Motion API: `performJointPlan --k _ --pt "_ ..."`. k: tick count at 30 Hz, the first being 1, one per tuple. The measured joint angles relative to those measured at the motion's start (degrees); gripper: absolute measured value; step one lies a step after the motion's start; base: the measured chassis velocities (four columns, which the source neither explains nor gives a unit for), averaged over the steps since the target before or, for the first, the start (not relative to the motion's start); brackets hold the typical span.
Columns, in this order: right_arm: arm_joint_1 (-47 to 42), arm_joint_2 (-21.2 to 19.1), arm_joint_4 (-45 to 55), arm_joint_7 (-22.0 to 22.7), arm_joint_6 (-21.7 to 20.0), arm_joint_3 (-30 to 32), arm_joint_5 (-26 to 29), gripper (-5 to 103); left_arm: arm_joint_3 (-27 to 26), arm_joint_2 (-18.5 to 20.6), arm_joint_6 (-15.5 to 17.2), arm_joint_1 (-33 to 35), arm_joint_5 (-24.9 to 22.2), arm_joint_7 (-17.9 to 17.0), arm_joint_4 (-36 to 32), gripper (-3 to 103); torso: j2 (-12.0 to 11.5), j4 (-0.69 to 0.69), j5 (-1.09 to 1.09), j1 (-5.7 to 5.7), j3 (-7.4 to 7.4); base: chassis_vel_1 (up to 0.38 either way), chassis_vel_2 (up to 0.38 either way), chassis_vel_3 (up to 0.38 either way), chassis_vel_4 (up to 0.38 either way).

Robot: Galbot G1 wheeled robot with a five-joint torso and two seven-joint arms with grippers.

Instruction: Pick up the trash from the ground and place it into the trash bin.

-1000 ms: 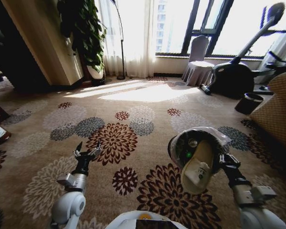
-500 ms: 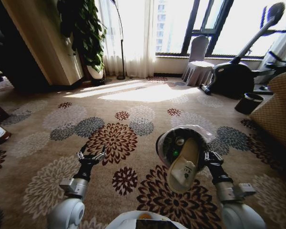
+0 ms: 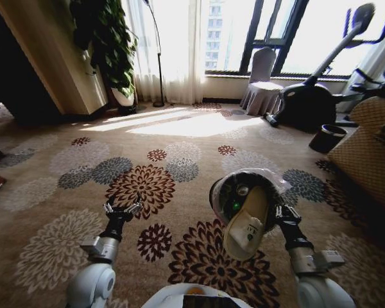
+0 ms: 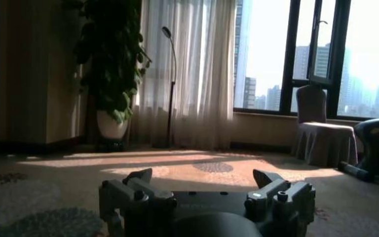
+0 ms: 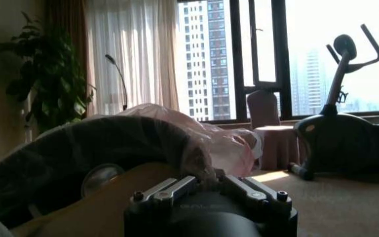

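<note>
My right gripper (image 3: pixel 279 212) is shut on the rim of the trash bin (image 3: pixel 244 192), a round black bucket with a shiny clear liner. I hold it off the carpet, tipped so its mouth faces me. Trash lies inside: a pale white bag (image 3: pixel 246 226) pokes out over the lip, with a green wrapper (image 3: pixel 235 206) behind it. In the right wrist view the bin (image 5: pixel 104 140) and its crumpled liner sit just beyond the right gripper (image 5: pixel 206 183). My left gripper (image 3: pixel 122 208) hangs open and empty over the carpet, its fingers spread apart (image 4: pixel 203 180).
Flowered carpet (image 3: pixel 147 183) covers the floor. A dark cup-shaped pot (image 3: pixel 327 138) and a wicker seat (image 3: pixel 366 154) are on the right. An exercise bike (image 3: pixel 308 102), a covered chair (image 3: pixel 262 83), a floor lamp (image 3: pixel 158 58) and a potted plant (image 3: pixel 109 51) line the window.
Over the last second my right arm brought the bin left and nearer. The left gripper shifted slightly. Since then the whole view shifted a little, so the camera moved.
</note>
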Motion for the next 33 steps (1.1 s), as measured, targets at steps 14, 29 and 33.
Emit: performJointPlan --k 14,29,33 --pt "-0.2 0.3 -0.4 0.0 1.8 -0.3 0.0 0 0.7 0.0 0.6 -0.6 -0.8 0.1 0.6 100 0.0 0.0 0.02 -0.01 -0.01 -0.345 -0.33 0.332 0.348" --pt "-0.9 -0.5 0.1 -0.1 2.6 -0.4 0.1 0 1.5 -0.4 0.5 -1.1 -1.0 0.1 1.5 100 0.0 0.03 -0.02 0.01 0.0 -0.08 -0.099 0.075 0.088" --pt "-1.0 -0.3 0.1 0.0 2.8 -0.3 0.1 0 1.6 -0.3 0.4 -1.2 -1.1 0.1 1.7 100 0.0 0.01 0.01 0.01 0.0 0.02 -0.066 -0.018 0.101"
